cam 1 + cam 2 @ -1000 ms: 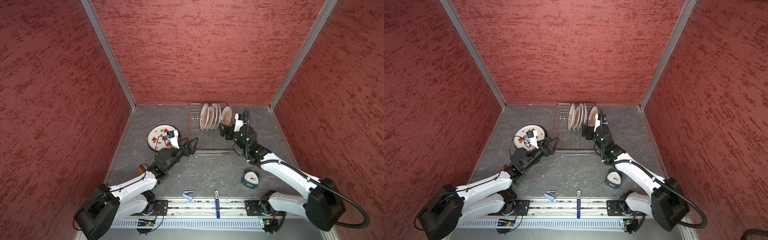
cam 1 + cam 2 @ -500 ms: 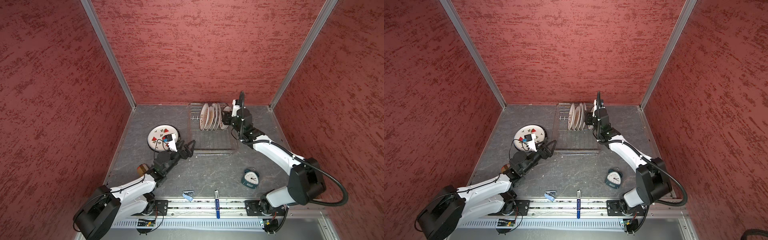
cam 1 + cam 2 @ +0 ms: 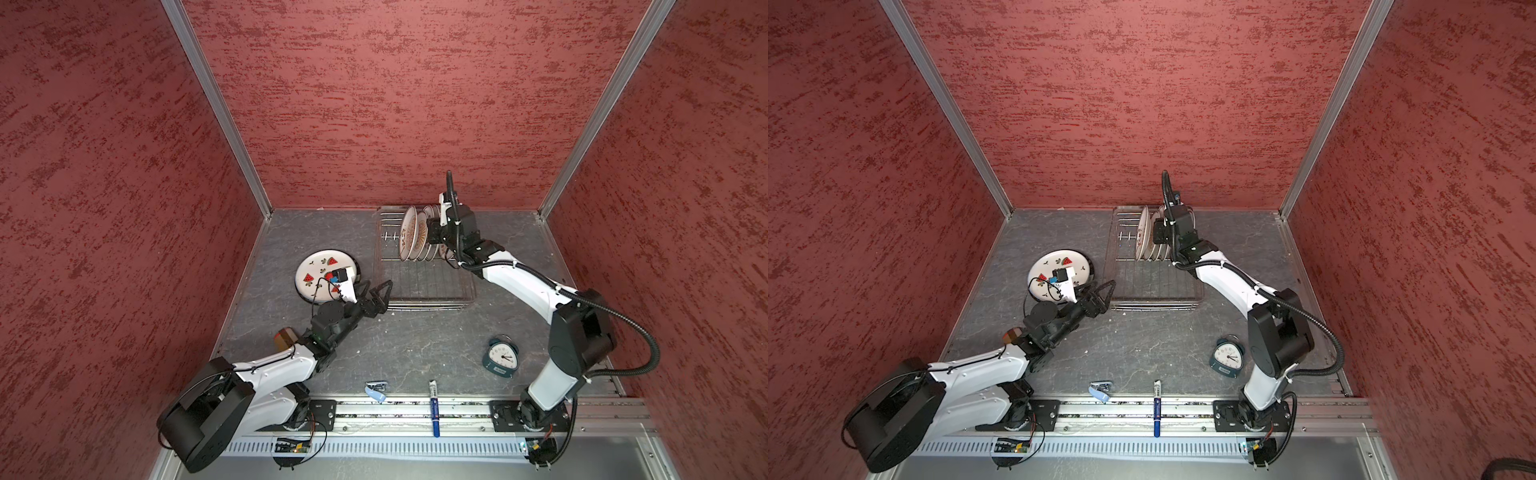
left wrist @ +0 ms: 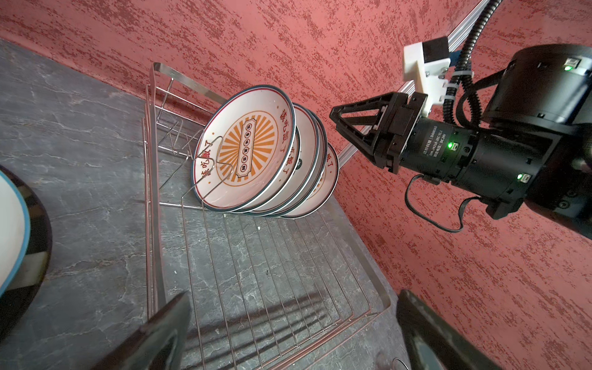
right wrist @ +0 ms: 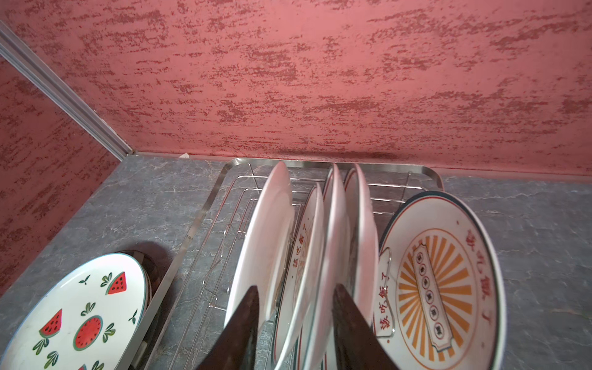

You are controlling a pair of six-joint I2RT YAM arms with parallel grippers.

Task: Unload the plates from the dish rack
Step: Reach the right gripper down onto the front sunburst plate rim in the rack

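Grey marbled tabletop (image 3: pixel 415 340), and nearest us a blue pen (image 3: pixel 434 409) lies at the near edge. A teal alarm clock (image 3: pixel 500 357) sits just beyond it on the right, well apart from the work.

Further in, the left end effector (image 3: pixel 379 287) hovers by the near-left corner of the dish rack (image 3: pixel 424 282). Its fingers are spread wide and hold nothing. My read is that it waits there so the rack is free for the other arm.

Just left of the rack, a watermelon plate (image 3: pixel 320 266) lies flat on something dark. That looks like the unloading spot.

At the far end of the rack, the plates (image 3: pixel 409 239) stand on edge between the prongs, leaning together with their sunburst faces turned left, so their top rims are the easy place to grab.

The right end effector (image 5: pixel 296 288) sits over those rims, fingers partly narrowed and straddling a couple of plates mid-row. Whether it pinches one, I cannot tell.
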